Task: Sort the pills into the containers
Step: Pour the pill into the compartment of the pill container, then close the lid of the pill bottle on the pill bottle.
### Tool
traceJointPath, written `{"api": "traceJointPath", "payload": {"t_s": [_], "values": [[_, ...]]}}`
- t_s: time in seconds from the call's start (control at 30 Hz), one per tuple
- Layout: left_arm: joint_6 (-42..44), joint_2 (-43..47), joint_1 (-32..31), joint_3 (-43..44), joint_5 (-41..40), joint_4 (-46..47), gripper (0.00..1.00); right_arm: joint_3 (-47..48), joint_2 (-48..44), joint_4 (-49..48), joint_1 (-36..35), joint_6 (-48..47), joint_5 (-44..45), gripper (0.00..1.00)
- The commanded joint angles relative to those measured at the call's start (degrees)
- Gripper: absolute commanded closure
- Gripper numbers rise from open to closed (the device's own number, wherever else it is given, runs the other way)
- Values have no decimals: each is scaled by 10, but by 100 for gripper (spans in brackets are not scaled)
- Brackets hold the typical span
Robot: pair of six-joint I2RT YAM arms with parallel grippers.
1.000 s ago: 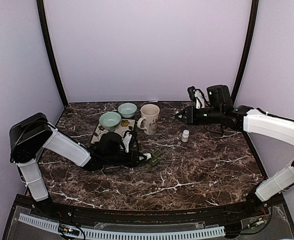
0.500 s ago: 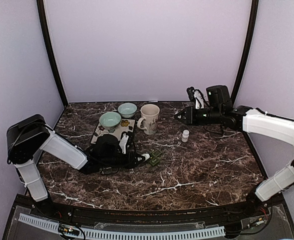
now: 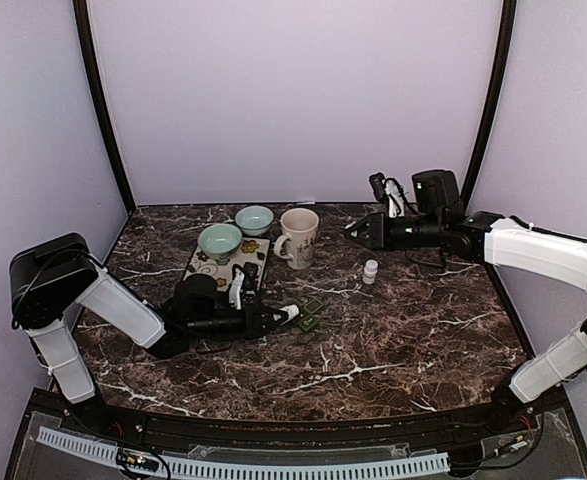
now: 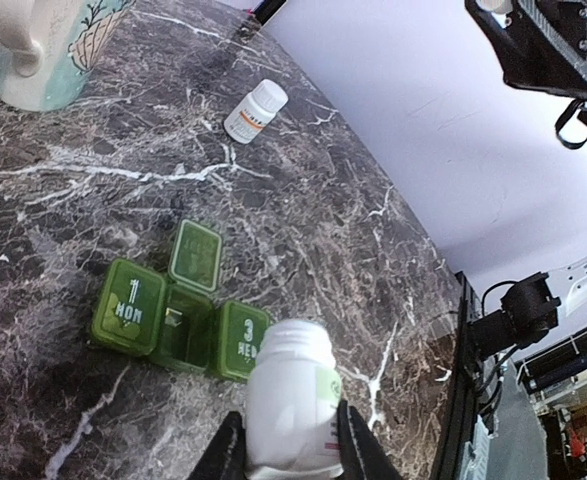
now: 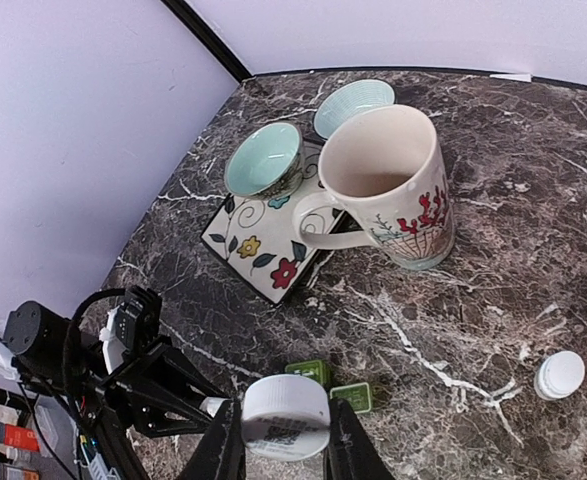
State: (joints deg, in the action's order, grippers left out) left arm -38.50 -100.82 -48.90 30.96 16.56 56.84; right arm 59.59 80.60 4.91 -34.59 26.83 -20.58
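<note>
bottles (image 3: 370, 271) two, bowls (image 3: 220, 240) two, mug (image 3: 298, 236) one

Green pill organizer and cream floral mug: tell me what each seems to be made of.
Green translucent pill organizer: likely plastic with a semi-glossy finish; light shows through its thin, hinged, white-lettered lids. Cream floral mug: probably glazed ceramic, going by its thick rim, smooth sheen and painted flowers.

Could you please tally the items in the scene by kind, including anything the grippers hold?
Bowls: 2
Mug: 1
Pill bottles: 2
Bottle cap: 1
Pill organiser: 1
Floral tile: 1
Total: 8
</note>
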Motion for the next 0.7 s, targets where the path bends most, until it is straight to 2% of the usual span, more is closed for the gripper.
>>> {"api": "traceJointPath", "payload": {"t_s": [0.0, 0.3, 0.47, 0.67], "values": [[-38, 27, 18, -11, 52, 89, 100, 17, -12, -27, -13, -4, -47, 100], [-140, 30, 82, 5, 186, 200, 100, 70, -11, 23, -26, -17, -88, 100], [-220, -6, 108, 53, 264, 281, 100, 110, -9, 53, -29, -21, -108, 100], [-274, -24, 124, 129, 340, 293, 100, 146, -3, 84, -31, -30, -133, 100]]}}
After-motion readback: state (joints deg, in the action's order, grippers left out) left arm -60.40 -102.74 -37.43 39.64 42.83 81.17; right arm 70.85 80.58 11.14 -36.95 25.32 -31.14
